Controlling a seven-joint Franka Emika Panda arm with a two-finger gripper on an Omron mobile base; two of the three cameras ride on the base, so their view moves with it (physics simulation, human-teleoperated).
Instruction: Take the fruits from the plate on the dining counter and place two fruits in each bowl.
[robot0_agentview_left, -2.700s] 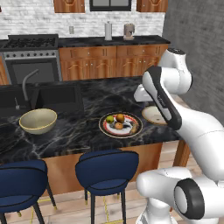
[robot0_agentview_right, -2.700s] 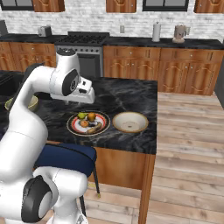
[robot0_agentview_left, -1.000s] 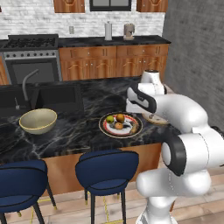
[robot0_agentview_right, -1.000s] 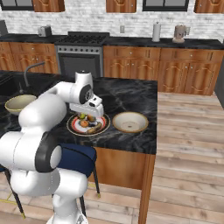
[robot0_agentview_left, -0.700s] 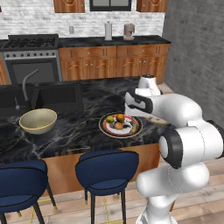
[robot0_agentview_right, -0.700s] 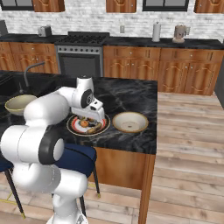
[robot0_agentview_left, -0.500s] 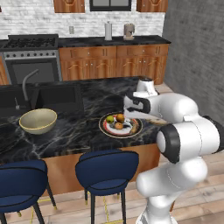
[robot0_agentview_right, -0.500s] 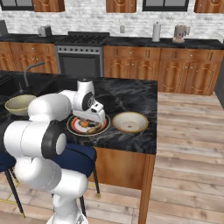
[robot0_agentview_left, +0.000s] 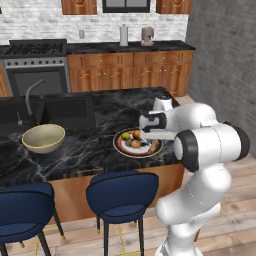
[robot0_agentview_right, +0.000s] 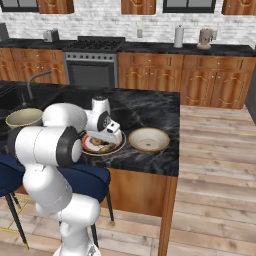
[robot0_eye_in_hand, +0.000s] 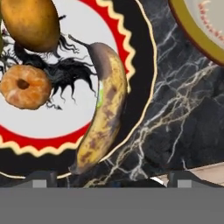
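A: Where's your fruit?
B: The brown-spotted banana (robot0_eye_in_hand: 103, 114) lies on the plate (robot0_eye_in_hand: 142, 65), just ahead of your gripper (robot0_eye_in_hand: 111, 178).
A: Gripper?
B: Fingers spread, holding nothing. An off-white bowl (robot0_eye_in_hand: 199, 24) sits farther off.

Speckled brown banana (robot0_eye_in_hand: 104, 114) and orange fruit (robot0_eye_in_hand: 25, 87) on red-rimmed plate (robot0_eye_in_hand: 65, 131)

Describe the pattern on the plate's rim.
Black outer band, red zigzag ring inside it, on the plate; clearest in the hand view.
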